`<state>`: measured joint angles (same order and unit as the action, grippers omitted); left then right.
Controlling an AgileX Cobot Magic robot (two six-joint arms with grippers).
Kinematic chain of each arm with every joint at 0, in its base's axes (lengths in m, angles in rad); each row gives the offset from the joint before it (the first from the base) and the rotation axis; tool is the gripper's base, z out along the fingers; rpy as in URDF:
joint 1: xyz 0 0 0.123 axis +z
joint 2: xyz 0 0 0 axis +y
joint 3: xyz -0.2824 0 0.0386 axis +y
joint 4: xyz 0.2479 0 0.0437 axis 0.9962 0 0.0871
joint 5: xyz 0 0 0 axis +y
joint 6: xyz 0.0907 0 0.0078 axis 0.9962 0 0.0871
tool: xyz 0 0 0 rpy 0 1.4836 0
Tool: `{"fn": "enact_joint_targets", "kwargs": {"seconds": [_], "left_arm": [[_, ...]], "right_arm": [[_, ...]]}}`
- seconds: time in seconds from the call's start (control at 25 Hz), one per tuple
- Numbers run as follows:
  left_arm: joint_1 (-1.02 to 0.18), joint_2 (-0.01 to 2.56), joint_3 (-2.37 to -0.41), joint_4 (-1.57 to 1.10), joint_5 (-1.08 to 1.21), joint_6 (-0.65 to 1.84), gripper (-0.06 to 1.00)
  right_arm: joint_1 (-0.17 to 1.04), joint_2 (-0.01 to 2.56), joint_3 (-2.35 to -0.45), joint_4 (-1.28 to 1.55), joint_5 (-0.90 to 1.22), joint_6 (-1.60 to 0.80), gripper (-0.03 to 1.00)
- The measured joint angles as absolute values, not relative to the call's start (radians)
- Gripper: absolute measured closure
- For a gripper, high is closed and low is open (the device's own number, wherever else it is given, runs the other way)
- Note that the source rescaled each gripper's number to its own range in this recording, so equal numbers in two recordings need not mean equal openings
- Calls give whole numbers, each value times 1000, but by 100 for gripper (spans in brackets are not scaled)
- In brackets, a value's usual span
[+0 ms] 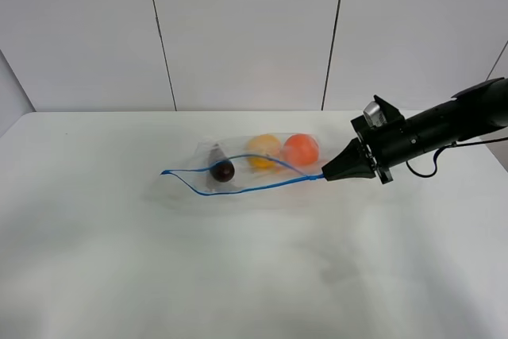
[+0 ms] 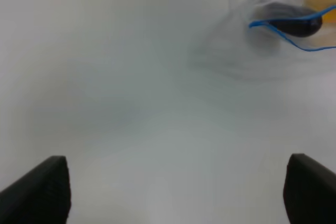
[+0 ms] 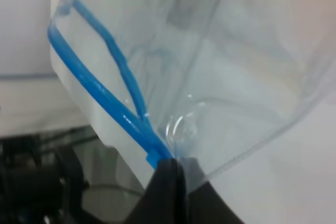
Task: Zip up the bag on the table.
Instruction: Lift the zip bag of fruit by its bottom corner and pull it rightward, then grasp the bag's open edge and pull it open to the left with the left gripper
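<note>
The clear bag (image 1: 238,166) lies on the white table (image 1: 238,275) with its blue zipper strip (image 1: 238,190) gaping open along the near edge. An orange (image 1: 301,149), a yellow pear (image 1: 263,151) and a purple eggplant (image 1: 221,169) show through it. My right gripper (image 1: 327,174) is shut on the zipper's right end; in the right wrist view (image 3: 176,163) the two blue strips (image 3: 105,103) meet at its tips. My left gripper (image 2: 173,192) is open, its fingers (image 2: 39,190) wide apart over bare table, with the bag's left end (image 2: 286,22) far ahead. The left arm is out of the high view.
A white panelled wall (image 1: 246,29) stands behind the table. The right arm (image 1: 444,129) reaches in from the right edge, with a cable hanging below it.
</note>
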<state>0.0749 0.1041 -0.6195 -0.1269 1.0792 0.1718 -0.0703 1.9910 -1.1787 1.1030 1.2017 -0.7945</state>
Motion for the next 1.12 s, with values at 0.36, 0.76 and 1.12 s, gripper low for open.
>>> {"fn": "enact_joint_targets", "kwargs": {"seconds": [0.36,0.76,1.12], "left_arm": [[75,534,-713,-401,823,584,-6],[75,870,-715,-1096,697,1330,-6],[-116,1103,-776,-1401,619,1525,-6]], "right_arm": [[-63,1918,-1319,1054,1204,-621,97],[-63,1915,-1322,1009,1206,-593,97],[-63,1915,-1322,1009,1206,-553,97]]}}
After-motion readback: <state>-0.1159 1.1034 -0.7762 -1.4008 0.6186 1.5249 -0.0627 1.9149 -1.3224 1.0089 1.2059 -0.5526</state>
